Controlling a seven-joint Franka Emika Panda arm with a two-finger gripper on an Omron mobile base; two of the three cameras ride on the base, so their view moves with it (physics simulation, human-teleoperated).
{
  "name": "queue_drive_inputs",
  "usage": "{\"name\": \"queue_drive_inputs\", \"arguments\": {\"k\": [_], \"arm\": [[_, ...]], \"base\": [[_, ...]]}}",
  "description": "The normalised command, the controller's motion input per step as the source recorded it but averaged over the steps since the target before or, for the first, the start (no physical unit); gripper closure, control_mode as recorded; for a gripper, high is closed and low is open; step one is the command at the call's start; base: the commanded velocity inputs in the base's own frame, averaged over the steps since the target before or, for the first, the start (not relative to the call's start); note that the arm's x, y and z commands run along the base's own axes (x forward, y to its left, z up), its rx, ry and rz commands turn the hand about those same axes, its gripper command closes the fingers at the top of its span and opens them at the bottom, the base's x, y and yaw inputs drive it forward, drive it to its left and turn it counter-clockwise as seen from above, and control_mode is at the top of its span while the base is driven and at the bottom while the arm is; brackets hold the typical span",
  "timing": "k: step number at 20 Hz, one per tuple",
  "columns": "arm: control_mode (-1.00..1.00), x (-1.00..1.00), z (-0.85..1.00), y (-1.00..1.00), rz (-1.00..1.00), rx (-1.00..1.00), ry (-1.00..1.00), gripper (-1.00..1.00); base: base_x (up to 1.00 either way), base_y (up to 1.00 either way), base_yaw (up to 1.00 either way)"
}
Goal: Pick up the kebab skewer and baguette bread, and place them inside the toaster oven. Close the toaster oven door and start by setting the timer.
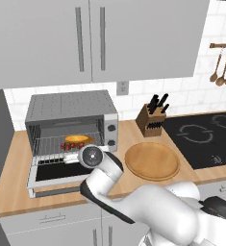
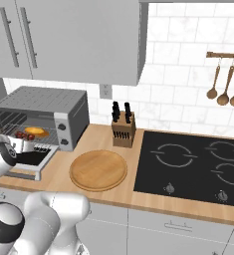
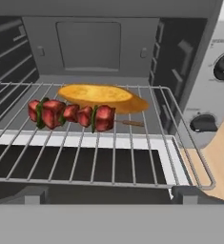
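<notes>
Counter [image 1: 18, 192] carries the toaster oven [image 1: 71, 113], its door [image 1: 61, 177] dropped flat open. On the wire rack [image 3: 132, 162] lie baguette bread [image 3: 101, 96] at back & kebab skewer [image 3: 73, 115] just in front, touching it. Both loaded; jaws [image 3: 106, 198] empty, spread wide, low before the rack. Next step, by my read: get under door's front edge, swing up evenly till shut, w/o jolting the rack. No legible writing; panel marks by the knobs [image 3: 204, 123] too blurred.
</notes>
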Motion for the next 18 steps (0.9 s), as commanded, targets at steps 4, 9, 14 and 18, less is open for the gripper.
{"name": "queue_drive_inputs", "arguments": {"k": [4,9,14,18], "arm": [[-1.0,-0.02,-0.19,0.06,0.0,0.0,0.0,-1.0],[-1.0,-0.08,-0.25,0.0,0.0,0.04,-0.01,-1.0],[-1.0,0.06,-0.14,0.02,-0.01,0.04,0.0,-1.0],[-1.0,0.15,-0.13,0.12,0.0,0.01,0.0,-1.0]], "base": [[0.0,0.0,0.0],[0.0,0.0,0.0],[0.0,0.0,0.0],[0.0,0.0,0.0]]}}
